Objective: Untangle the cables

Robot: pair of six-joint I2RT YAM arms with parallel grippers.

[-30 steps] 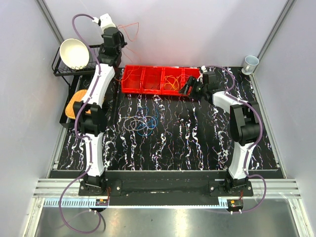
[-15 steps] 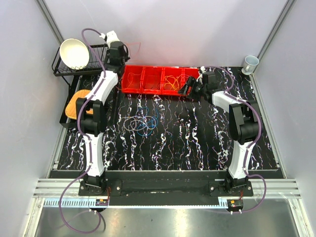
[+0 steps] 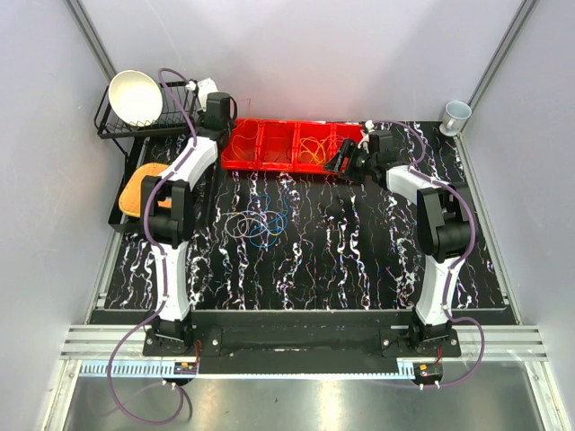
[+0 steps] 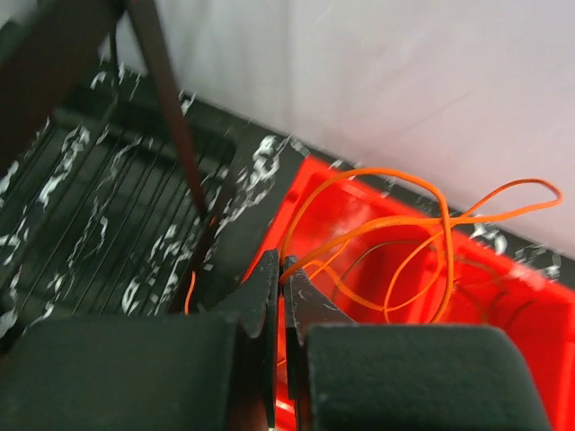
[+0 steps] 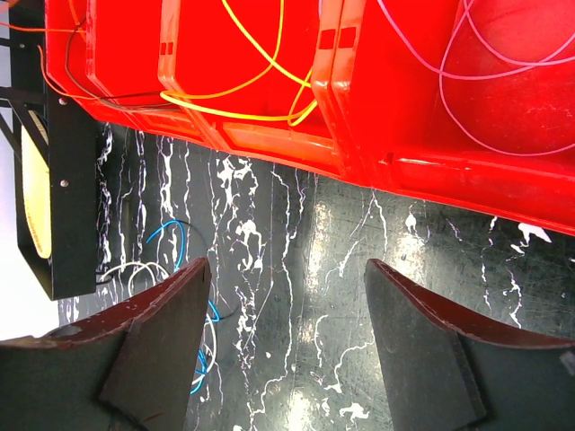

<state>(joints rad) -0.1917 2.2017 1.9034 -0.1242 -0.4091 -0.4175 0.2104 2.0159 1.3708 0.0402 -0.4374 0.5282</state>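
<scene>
Black marbled table (image 3: 359, 260) fills the floor of a grey-walled cell, with both arms reaching toward its far side. At the far left a wire dish rack (image 3: 117, 130) carries a white bowl (image 3: 135, 97), and an orange pad (image 3: 135, 190) lies just near of it.

Beside the rack, the left gripper (image 4: 282, 265) hangs over the left end of a red tray (image 3: 269, 168). Its jaws are pressed together on an orange cable (image 4: 386, 171). That cable's loops stand up above the tray's leftmost compartment.

On the table near of the tray, left of centre, lies a loose tangle (image 3: 256, 223) of thin loops. White cable (image 3: 241, 223) and blue cable (image 3: 269, 229) overlap in it.

Further right in the tray, a yellow cable (image 5: 238, 109) sits in one compartment. A purplish cable (image 5: 512, 58) sits in the compartment next to it on the right.

Just near of the tray's right end, the right gripper (image 5: 287, 269) hovers above the bare table. Its fingers are spread wide and nothing is between them.

A pale cup (image 3: 455, 115) stands in the far right corner, well apart from the tray.
</scene>
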